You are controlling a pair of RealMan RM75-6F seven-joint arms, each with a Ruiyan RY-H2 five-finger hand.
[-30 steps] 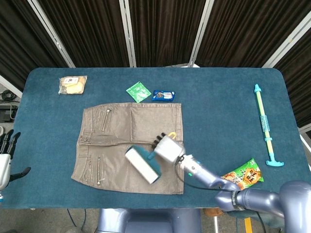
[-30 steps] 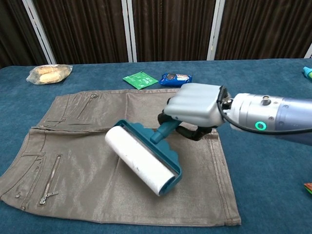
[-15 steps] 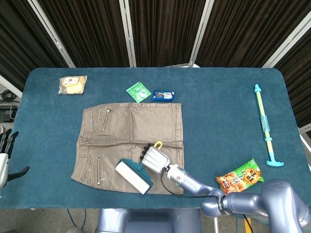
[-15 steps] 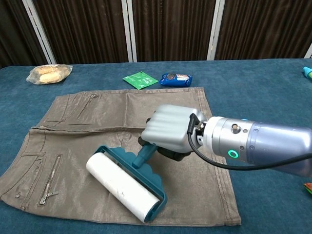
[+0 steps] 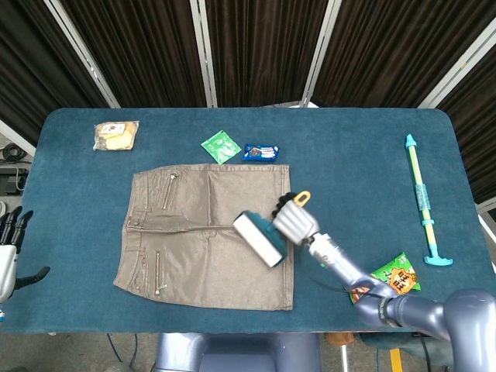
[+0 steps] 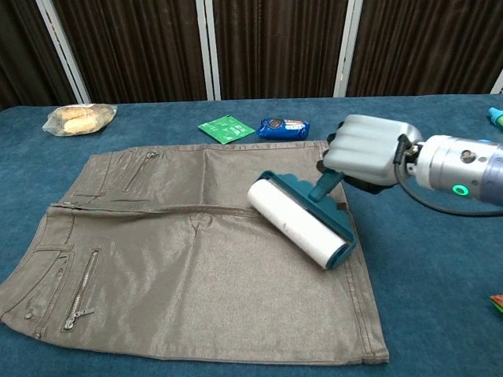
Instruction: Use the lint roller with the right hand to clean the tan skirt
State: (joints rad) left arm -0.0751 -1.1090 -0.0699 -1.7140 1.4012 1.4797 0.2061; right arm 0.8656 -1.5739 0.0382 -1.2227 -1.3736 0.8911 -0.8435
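Roller (image 6: 299,221) | we find it lying across the skirt's (image 6: 173,259) right half, white drum on the cloth | right hand (image 6: 368,151) grips its teal handle | left hand (image 5: 9,248) empty, fingers spread, off the table's left edge

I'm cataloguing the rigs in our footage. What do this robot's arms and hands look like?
The right hand has a smooth silver-grey shell with dark fingers. A black cable loops at its wrist into a metallic silver cuff bearing a glowing green ring light; the right arm behind is glossy blue-grey and rounded. The left hand, at the head view's edge, shows black fingers on a pale body.
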